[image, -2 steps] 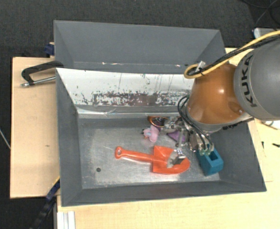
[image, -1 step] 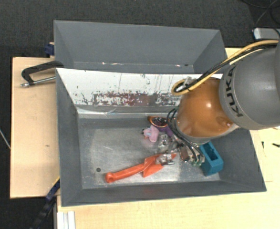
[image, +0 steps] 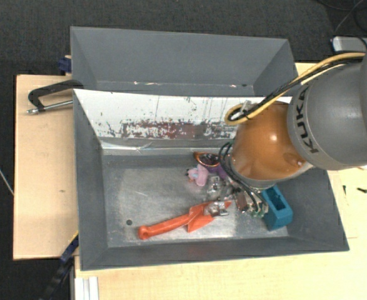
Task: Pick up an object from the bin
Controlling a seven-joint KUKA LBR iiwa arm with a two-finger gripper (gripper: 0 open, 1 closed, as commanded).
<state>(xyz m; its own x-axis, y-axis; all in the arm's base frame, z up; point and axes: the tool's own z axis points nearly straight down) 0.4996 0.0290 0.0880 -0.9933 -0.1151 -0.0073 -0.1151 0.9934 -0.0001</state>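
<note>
The bin (image: 88, 186) is matt grey metal, its floor scuffed. The orange tool (image: 169, 225) and blue block (image: 277, 210) look like smooth plastic.

We see an orange plastic tool (image: 170, 225), shaped like slim pliers, lying flat on the floor of the bin (image: 89, 186) near its front wall. Its long handle points left and its forked end points right.

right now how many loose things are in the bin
At least 5: a long orange tool by the near wall, a pink piece, a dark oval piece with an orange rim and some clear shiny plastic in the middle, a blue block at right. The arm may hide more.
</note>
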